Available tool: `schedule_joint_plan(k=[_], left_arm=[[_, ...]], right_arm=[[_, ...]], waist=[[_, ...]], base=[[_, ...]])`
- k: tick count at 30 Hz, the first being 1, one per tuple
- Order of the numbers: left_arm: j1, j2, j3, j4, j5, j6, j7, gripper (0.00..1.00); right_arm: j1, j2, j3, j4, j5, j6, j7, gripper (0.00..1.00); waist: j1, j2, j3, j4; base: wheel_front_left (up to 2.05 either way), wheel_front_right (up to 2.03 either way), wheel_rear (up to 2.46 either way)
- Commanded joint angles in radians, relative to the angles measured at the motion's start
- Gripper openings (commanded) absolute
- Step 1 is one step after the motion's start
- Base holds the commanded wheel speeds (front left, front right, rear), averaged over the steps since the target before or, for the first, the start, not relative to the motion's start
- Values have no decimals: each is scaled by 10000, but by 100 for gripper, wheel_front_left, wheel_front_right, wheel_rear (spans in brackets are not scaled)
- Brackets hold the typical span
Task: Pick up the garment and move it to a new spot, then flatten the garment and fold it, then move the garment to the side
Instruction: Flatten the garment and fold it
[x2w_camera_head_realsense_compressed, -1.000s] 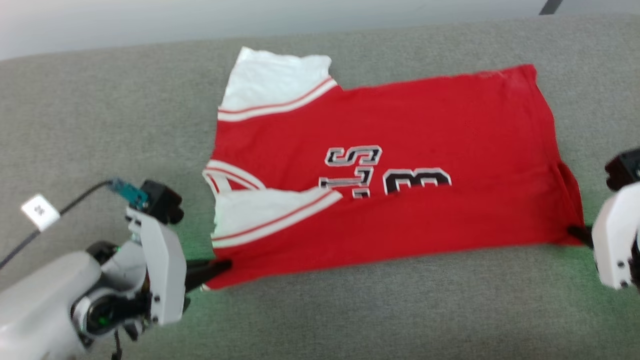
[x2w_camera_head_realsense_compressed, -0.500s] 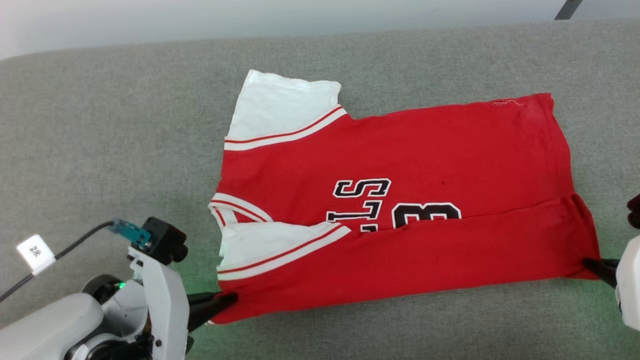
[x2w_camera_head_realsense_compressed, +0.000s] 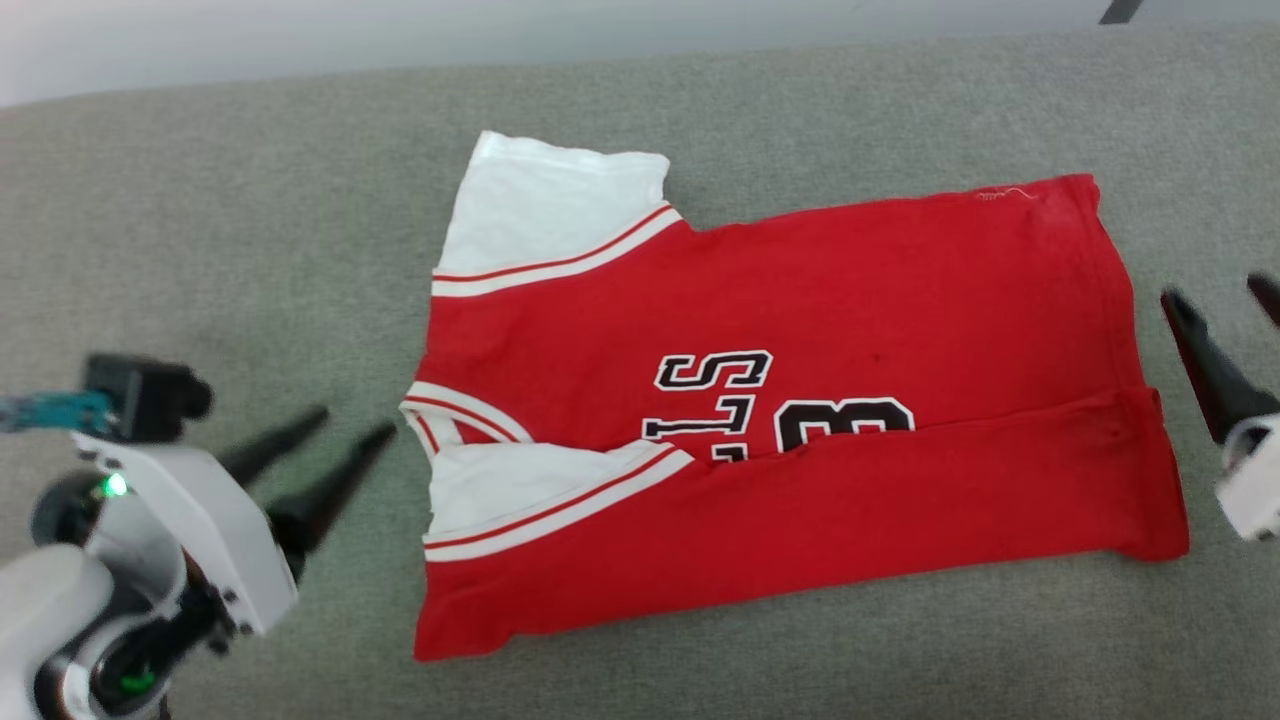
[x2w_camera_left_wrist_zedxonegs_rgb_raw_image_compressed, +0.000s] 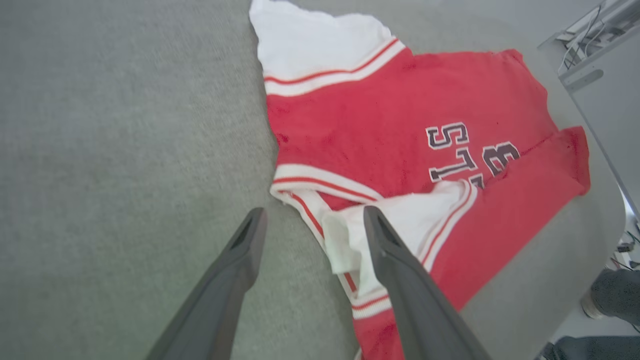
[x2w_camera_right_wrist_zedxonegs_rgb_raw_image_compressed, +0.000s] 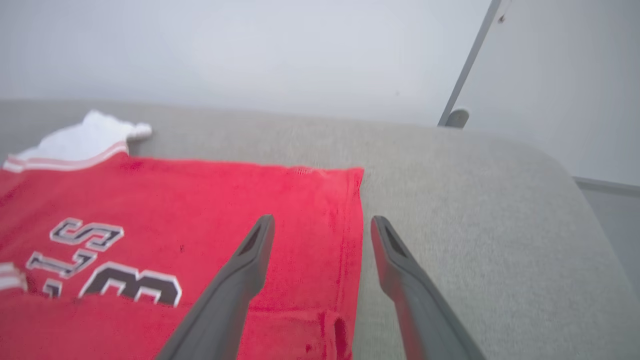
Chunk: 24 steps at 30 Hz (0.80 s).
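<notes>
The garment (x2w_camera_head_realsense_compressed: 780, 300) lies flat on the grey cloth-covered desk (x2w_camera_head_realsense_compressed: 250, 230), in the middle of the head view, with its collar toward the left of the frame and its hem toward the right. Its lower long edge is folded up over the front, so the flap covers the bottom of the black lettering and the number. One white sleeve spreads out at the upper left. The other sits folded in with the flap, just below the collar.

The left gripper (x2w_camera_head_realsense_compressed: 352, 422) is at the lower left of the head view, fingers spread wide and holding nothing, near the collar but apart from the cloth. In the left wrist view the left gripper (x2w_camera_left_wrist_zedxonegs_rgb_raw_image_compressed: 314, 212) frames the collar edge of the garment (x2w_camera_left_wrist_zedxonegs_rgb_raw_image_compressed: 380, 125).

The right gripper (x2w_camera_head_realsense_compressed: 1212, 288) stands at the right edge of the head view, also spread and empty, just beside the hem. In the right wrist view the right gripper (x2w_camera_right_wrist_zedxonegs_rgb_raw_image_compressed: 322, 220) straddles the hem line of the garment (x2w_camera_right_wrist_zedxonegs_rgb_raw_image_compressed: 200, 200).

At the lower right of the left wrist view, beyond the desk edge, is what may be a person's foot (x2w_camera_left_wrist_zedxonegs_rgb_raw_image_compressed: 607, 300), too blurred to be sure.
</notes>
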Motion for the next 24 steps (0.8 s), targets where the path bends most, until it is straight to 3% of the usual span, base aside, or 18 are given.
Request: schedule_joint_plan(k=[1, 6, 7, 10, 19, 24], left_arm=[[-133, -166, 209, 194, 230, 118, -490, 100], [-713, -441, 502, 1132, 861, 459, -1068, 100], [-1216, -783, 581, 1719, 1047, 485, -1041, 100], [-2222, -1138, 686, 2928, 1505, 309, -812, 100], [-4980, -2221, 604, 6423, 2154, -750, 433, 100], [-5971, -2597, 217, 8150, 1893, -1611, 2481, 100]], right_arm=[[-286, 487, -68, 157, -355, -7, -770, 100], [-855, 1465, 68, 577, -1002, -9, -2370, 100], [-1064, 1816, 240, 792, -1231, -7, -2862, 100], [-1358, 2162, 591, 958, -1466, -7, -3321, 100], [-1507, 2711, 1079, 717, -1582, -7, -3891, 100], [-1229, 2955, 1033, 393, -1637, -7, -4062, 100]], waist=[[0, 0, 145, -177], [0, 0, 397, -541], [0, 0, 523, -771], [0, 0, 765, -1164], [0, 0, 1444, -2433], [0, 0, 1728, -3014]], base=[[0, 0, 0], [0, 0, 0], [0, 0, 0], [0, 0, 0], [0, 0, 0], [0, 0, 0]])
